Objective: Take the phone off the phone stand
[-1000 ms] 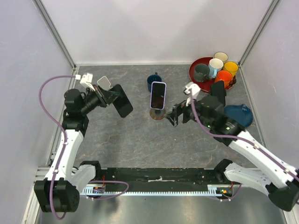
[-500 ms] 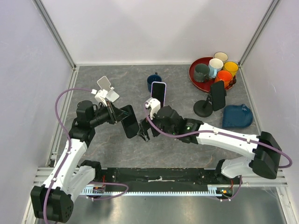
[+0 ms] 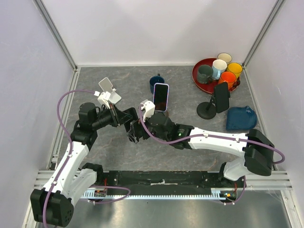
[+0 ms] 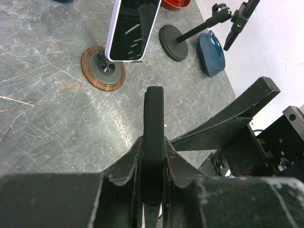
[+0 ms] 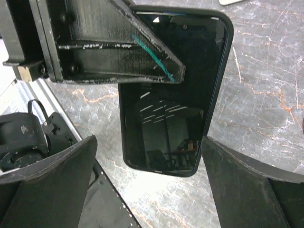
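A black phone [image 3: 128,118] hangs in the air above the table, left of centre. My left gripper [image 3: 121,116] is shut on it. The left wrist view shows the black phone [image 4: 154,118] edge-on, pinched between both fingers of the left gripper [image 4: 153,152]. My right gripper [image 3: 134,132] stands open at the phone's lower end. In the right wrist view the right gripper [image 5: 151,168] has one finger on each side of the dark screen [image 5: 175,109] without touching it. A left finger [image 5: 109,47] lies across the phone's top. A white stand [image 3: 105,85] sits behind the left arm.
A lavender-cased phone [image 3: 161,96] leans on a round wooden-based stand [image 4: 102,71] at centre. A black stand [image 3: 207,110] holds an empty dark plate [image 3: 221,97] at right. A blue cup [image 3: 156,81], a red tray [image 3: 195,73] of several cups and a blue pouch [image 3: 241,118] lie beyond.
The right arm has swung left from beside the wooden-based stand to the black phone. The left gripper has carried that phone toward the centre and nearer. Both grippers kept their state.
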Robot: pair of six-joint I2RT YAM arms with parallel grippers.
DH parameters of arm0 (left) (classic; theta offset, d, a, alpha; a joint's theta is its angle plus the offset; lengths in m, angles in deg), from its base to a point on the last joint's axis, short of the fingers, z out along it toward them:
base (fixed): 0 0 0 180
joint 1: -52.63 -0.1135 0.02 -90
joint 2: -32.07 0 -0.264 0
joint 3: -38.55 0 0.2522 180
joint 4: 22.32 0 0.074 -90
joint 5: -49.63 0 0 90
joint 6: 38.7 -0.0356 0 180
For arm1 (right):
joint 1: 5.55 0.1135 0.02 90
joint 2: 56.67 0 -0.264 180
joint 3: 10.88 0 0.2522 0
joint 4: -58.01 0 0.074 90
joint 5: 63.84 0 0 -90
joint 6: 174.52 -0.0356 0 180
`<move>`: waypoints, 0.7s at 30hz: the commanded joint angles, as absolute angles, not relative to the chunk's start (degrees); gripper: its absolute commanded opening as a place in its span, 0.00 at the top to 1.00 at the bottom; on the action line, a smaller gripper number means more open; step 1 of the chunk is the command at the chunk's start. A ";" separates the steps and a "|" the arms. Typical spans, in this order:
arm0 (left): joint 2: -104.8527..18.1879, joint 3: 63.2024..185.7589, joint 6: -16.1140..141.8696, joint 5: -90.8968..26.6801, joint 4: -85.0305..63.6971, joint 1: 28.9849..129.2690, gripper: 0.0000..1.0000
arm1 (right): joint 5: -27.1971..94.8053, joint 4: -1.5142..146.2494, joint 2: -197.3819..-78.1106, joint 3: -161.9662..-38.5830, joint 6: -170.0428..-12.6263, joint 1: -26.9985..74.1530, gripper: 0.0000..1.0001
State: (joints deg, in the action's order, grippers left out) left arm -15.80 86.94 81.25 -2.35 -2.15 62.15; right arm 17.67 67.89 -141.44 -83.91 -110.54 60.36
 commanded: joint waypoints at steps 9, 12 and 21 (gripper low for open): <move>-15.12 87.29 80.22 -0.29 -4.61 62.91 0.98 | 8.07 62.63 -143.76 -86.69 -112.03 62.04 0.02; -15.21 87.29 80.30 -0.20 -4.61 62.91 0.98 | 5.60 62.90 -143.85 -86.34 -112.47 62.13 0.02; -15.39 87.29 80.30 0.15 -4.70 63.00 0.98 | 7.79 61.84 -146.14 -87.39 -112.29 62.65 0.02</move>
State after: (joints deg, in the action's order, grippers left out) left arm -15.80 86.70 81.23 -2.33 -1.54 62.74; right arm 7.68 64.88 -144.98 -84.54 -111.79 61.98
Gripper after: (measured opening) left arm 0.211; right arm 0.982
